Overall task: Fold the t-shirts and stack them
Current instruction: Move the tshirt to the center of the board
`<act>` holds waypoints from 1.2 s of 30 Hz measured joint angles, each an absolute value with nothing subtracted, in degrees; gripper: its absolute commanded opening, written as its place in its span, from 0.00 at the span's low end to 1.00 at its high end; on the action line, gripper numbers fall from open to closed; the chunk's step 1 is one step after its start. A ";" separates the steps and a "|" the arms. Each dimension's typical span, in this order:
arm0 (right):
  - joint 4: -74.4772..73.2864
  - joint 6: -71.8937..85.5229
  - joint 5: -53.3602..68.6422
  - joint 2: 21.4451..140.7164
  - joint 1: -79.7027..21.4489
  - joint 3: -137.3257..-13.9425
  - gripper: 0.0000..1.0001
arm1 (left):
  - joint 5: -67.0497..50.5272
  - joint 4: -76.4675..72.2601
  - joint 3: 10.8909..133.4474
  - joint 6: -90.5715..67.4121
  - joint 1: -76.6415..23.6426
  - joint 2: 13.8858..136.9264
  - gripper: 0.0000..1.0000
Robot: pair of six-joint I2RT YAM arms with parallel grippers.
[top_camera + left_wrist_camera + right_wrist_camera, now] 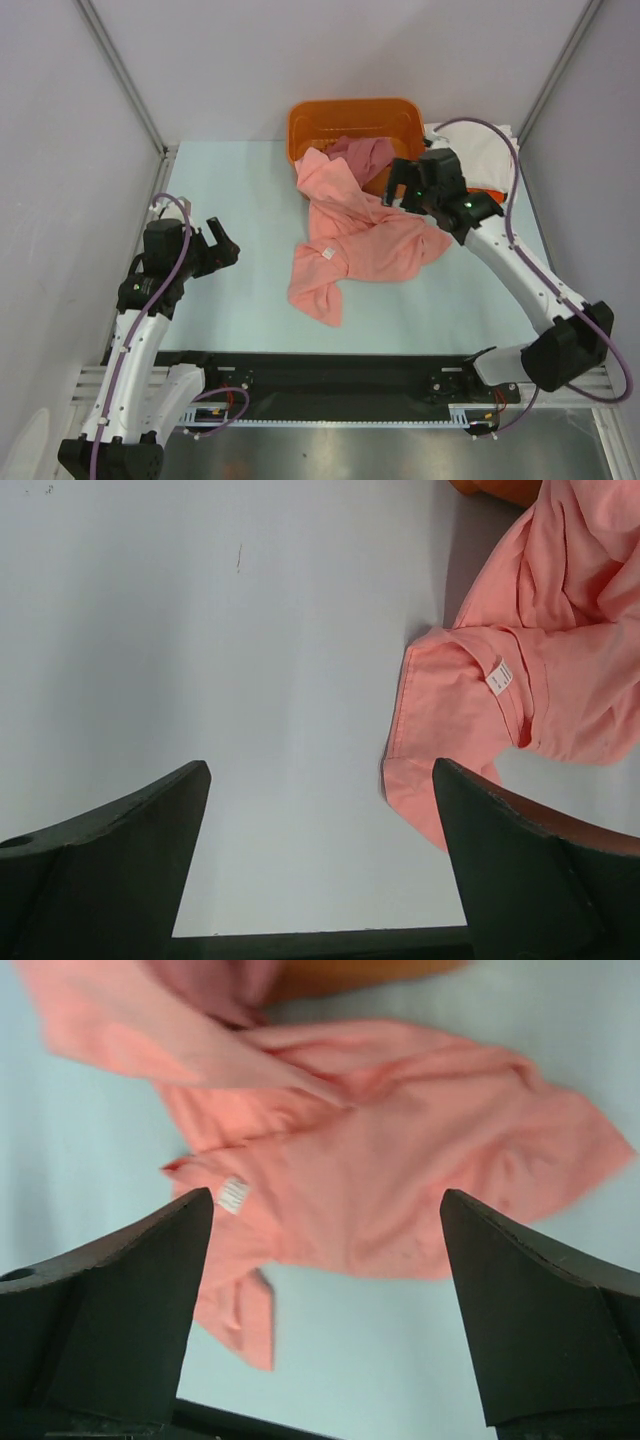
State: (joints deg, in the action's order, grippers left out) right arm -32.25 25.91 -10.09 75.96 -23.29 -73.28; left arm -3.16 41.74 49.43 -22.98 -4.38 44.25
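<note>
Salmon shirt lies crumpled on the table, its upper end reaching the front rim of the tub. Its label faces up. Rose shirt sits bunched inside the tub. White shirt, folded, rests right of the tub on an orange shirt. Your right gripper hangs over the salmon shirt near the tub, jaws wide, holding nothing. Your left gripper sits well left of that shirt, jaws wide, empty.
</note>
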 measured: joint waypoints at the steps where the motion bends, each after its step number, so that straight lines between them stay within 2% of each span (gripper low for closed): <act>1: -31.92 25.76 -10.00 77.54 -25.15 -75.05 1.00 | -3.16 41.74 49.43 -22.98 -4.38 44.27 1.00; 7: -29.43 23.07 -10.00 94.06 -36.21 -90.89 1.00 | -3.16 41.76 49.43 -22.98 -4.38 44.38 1.00; 12: -32.10 20.08 -11.16 113.40 -37.69 -110.69 0.98 | -3.16 41.76 49.43 -22.98 -4.38 44.49 1.00; 15: -36.75 17.72 -13.23 126.34 -38.20 -127.85 0.99 | -3.16 41.76 49.43 -22.98 -4.38 44.49 1.00; 17: -40.25 16.34 -15.31 131.81 -38.76 -136.27 0.99 | -3.16 41.78 49.43 -22.98 -4.40 44.49 1.00; 19: -42.26 15.16 -17.45 134.98 -39.70 -141.34 0.95 | -3.16 41.78 49.43 -22.98 -4.40 44.49 1.00; 20: -42.87 14.61 -18.24 135.50 -40.12 -142.12 0.92 | -3.18 41.76 49.43 -22.98 -4.40 44.49 1.00; 24: -43.99 13.56 -19.99 135.66 -41.21 -141.58 0.54 | -3.20 41.78 49.43 -22.98 -4.40 44.49 1.00; 25: -43.97 13.30 -20.14 135.66 -41.43 -141.27 0.34 | -3.22 41.78 49.43 -22.98 -4.40 44.51 1.00; 27: -44.05 12.93 -20.12 135.66 -41.65 -140.42 0.15 | -3.25 41.78 49.43 -22.96 -4.40 44.58 1.00; 28: -44.29 12.84 -20.08 135.76 -41.67 -140.29 0.09 | -3.25 41.76 49.43 -22.96 -4.40 44.62 1.00; 30: -44.31 12.88 -19.86 135.87 -41.67 -140.25 0.00 | -3.29 41.76 49.43 -22.96 -4.40 44.73 1.00; 36: -44.14 12.82 -16.99 135.81 -41.65 -139.96 0.00 | -3.29 41.78 49.43 -22.96 -4.40 44.75 1.00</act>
State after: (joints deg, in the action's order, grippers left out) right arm -44.14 12.82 -16.99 135.81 -41.65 -139.96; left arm -3.29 41.78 49.43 -22.96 -4.40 44.75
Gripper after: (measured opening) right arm 0.010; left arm 0.996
